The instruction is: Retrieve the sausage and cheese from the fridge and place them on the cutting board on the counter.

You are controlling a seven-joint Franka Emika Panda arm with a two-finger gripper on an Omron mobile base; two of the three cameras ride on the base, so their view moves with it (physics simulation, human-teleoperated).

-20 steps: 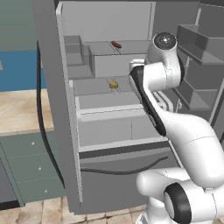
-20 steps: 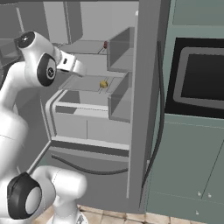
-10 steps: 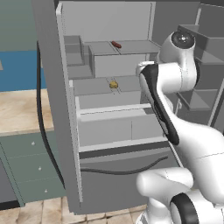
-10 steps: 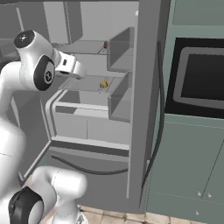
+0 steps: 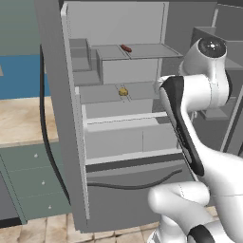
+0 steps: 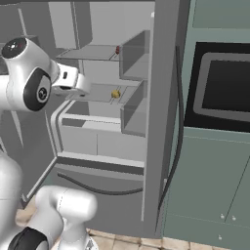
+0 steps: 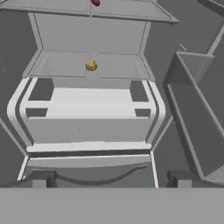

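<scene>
**Fridge open, tool outside**

The fridge [image 5: 114,118] stands open. The sausage [image 5: 126,48] lies on the upper shelf; the cheese [image 5: 123,91] on the shelf below. The tool [image 7: 109,180] faces them, fingers spread, holding nothing.

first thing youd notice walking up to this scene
The fridge stands wide open, its grey shelves almost bare. Two small bits of colour stand out: the dark red sausage on the upper shelf and the pale yellow cheese on the shelf below it. The white arm rises in front, its gripper held out toward the cheese's shelf.
</scene>
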